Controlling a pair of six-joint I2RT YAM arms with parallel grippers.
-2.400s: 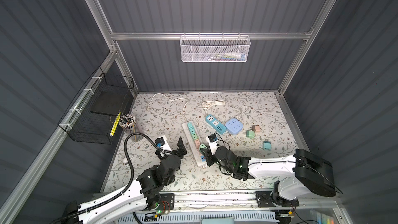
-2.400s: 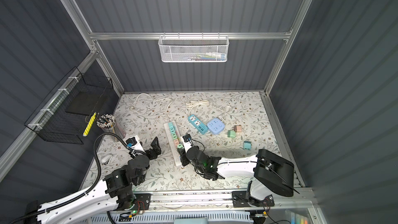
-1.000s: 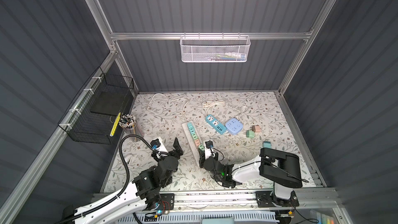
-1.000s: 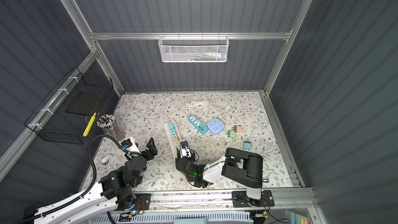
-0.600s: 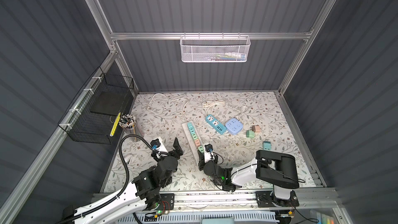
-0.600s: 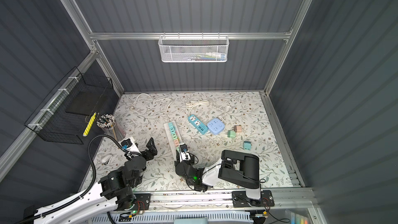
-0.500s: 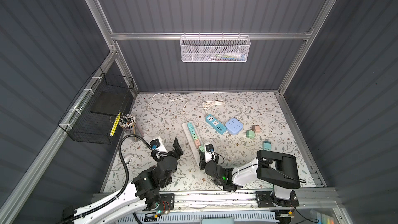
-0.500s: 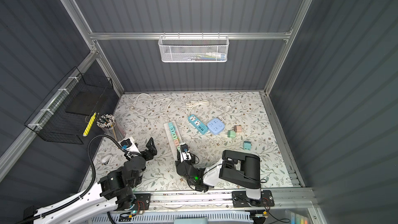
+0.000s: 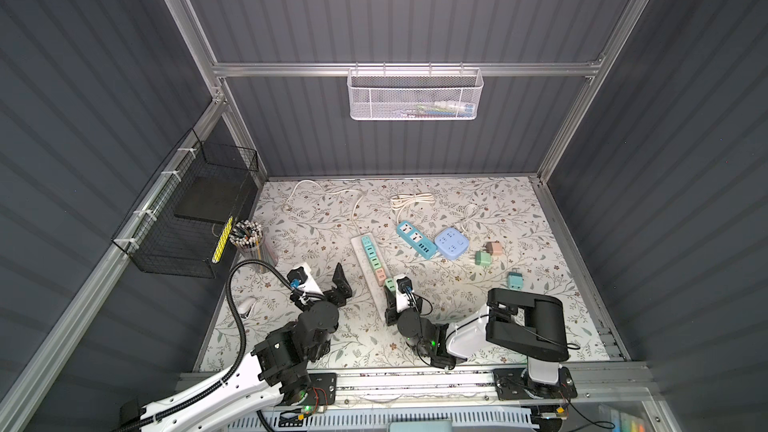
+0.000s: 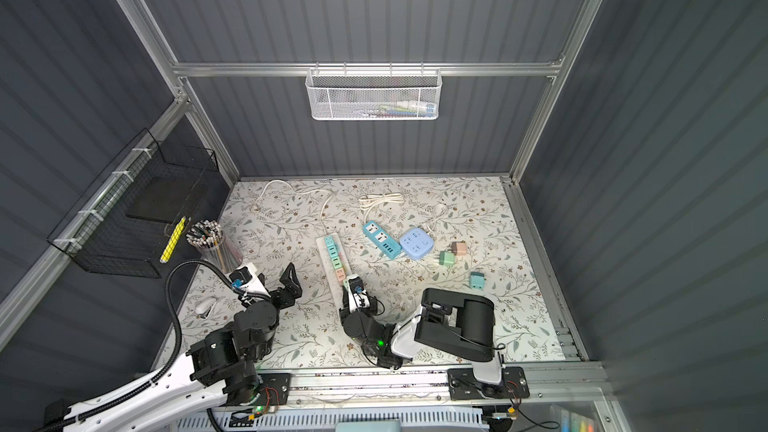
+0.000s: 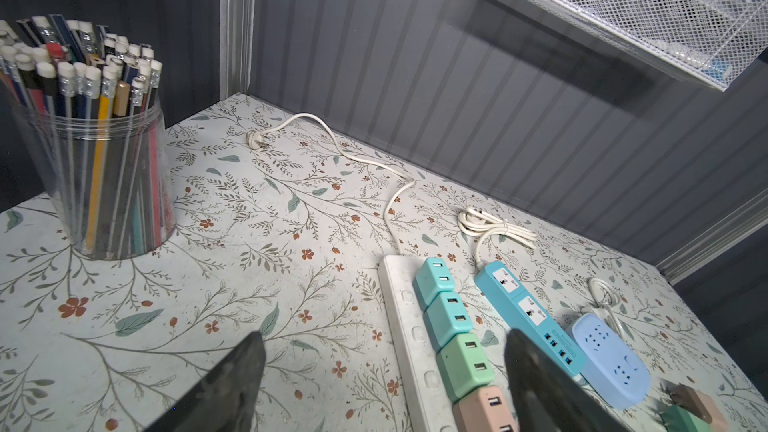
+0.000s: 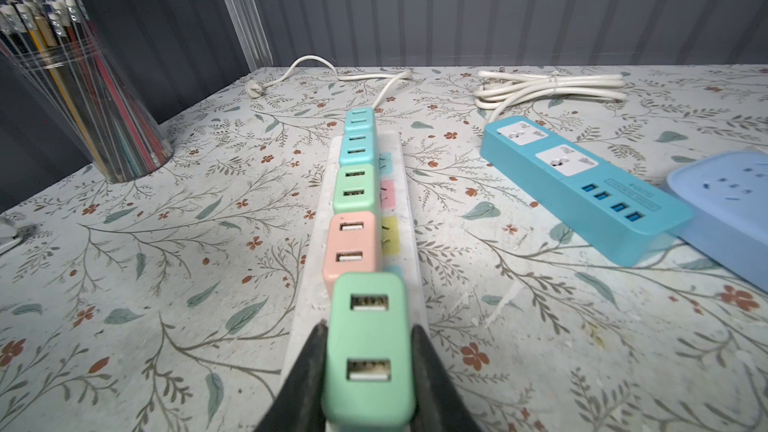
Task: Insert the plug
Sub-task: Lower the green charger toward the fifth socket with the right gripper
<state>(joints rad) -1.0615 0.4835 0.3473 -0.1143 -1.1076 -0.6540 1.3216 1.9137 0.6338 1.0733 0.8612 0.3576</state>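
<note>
In both top views we see the right fingers clenched on the green plug at the near end of the white power strip. The strip runs away from the robot across the worktop. The left fingers stand spread and empty, beside the strip on its left and clear of it, so the right arm is plainly the nearer one.

In the left wrist view the left fingers are released, with only worktop and part of the strip with its plugs between them. The held plug is out of frame.

In the right wrist view the green plug fills the gap between the right fingers, which grip its two long sides. Its long axis lies in line with the strip, and it sits just in front of the pink plug. The socket lies directly beneath it, so we judge that the coming move is a straight press down. We cannot tell whether the prongs are already seated.
</note>
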